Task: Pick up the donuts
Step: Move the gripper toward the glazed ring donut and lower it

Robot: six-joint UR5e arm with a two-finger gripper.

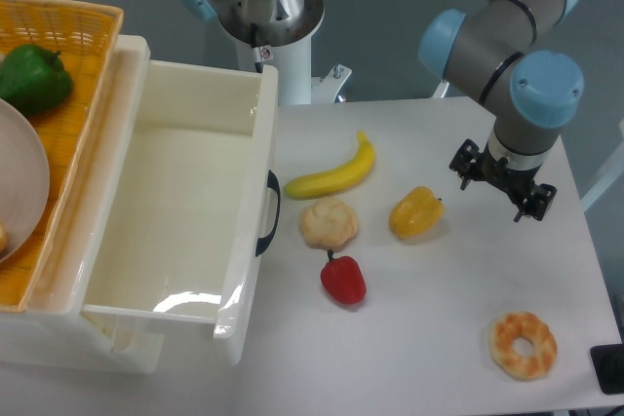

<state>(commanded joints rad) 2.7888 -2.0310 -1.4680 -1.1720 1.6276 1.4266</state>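
White table [439, 338], with the donut [523, 344] flat near its front right corner, well apart from everything else. Gripper [502, 187] hung above the right side, just right of a yellow pepper [414, 212]; fingers visible, wide open and empty. Near the middle: banana [333, 173], beige bun [329, 223], red pepper [343, 280]. Open white drawer [175, 211] at left.

1 fixed camera covers the scene. It sits above the table [439, 358] and looks steeply down at medium range. The white tabletop fills the right and lower centre of the frame. The white bin [175, 211] occupies the left. The arm base [258, 7] stands at the top centre edge. The arm [507, 46] enters from the upper right. No 2nd view is supplied.
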